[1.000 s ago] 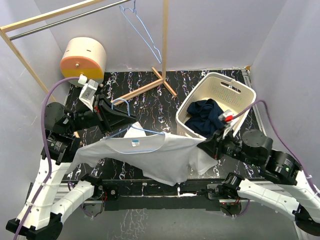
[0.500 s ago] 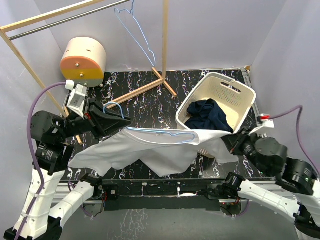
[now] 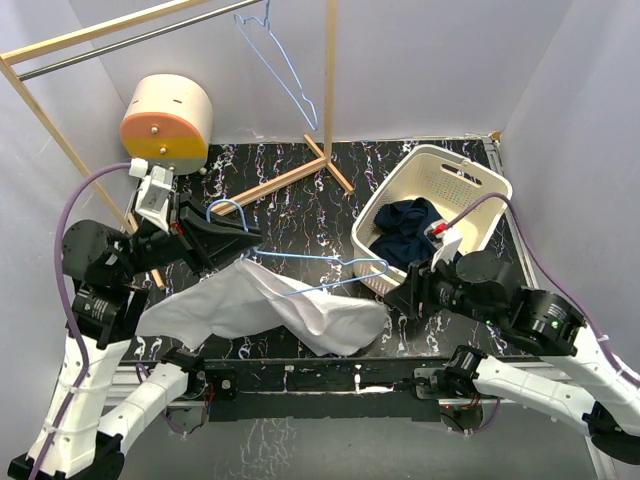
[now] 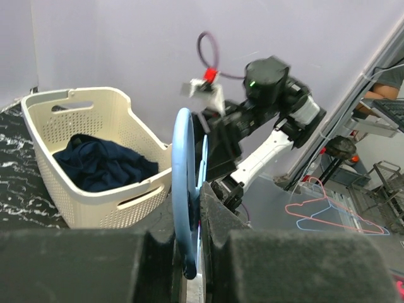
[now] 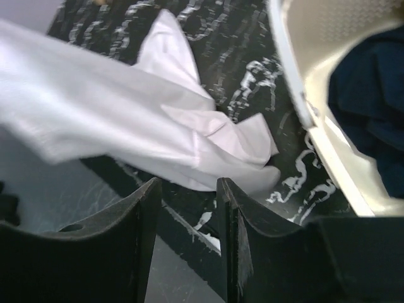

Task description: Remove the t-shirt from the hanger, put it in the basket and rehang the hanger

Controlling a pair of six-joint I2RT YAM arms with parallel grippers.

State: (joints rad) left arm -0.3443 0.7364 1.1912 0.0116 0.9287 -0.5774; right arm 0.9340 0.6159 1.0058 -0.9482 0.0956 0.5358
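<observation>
The left end effector [image 3: 238, 240] pinches the blue hanger [image 3: 330, 262] beside its hook, holding it above the desk [image 3: 300, 205]. The white t-shirt [image 3: 250, 300] sags just below it, apparently clinging only near those fingers, and the hanger's far arm is bare. The right end effector [image 3: 398, 298] is spread and empty, with the cloth just ahead of it. The likely next move is to grip the hanger's bare arm with the right end effector, then let go with the left. Beyond the right end effector, the white basket [image 3: 490, 180] holds a dark garment [image 3: 405, 225].

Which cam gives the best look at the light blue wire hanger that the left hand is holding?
Top external: the light blue wire hanger shows nearly whole, with its hook in the left hand, its far end bare and the white t-shirt bunched at the hand's end. Left wrist shows only the hook, blurred and edge-on. Right wrist shows none of it.
</observation>
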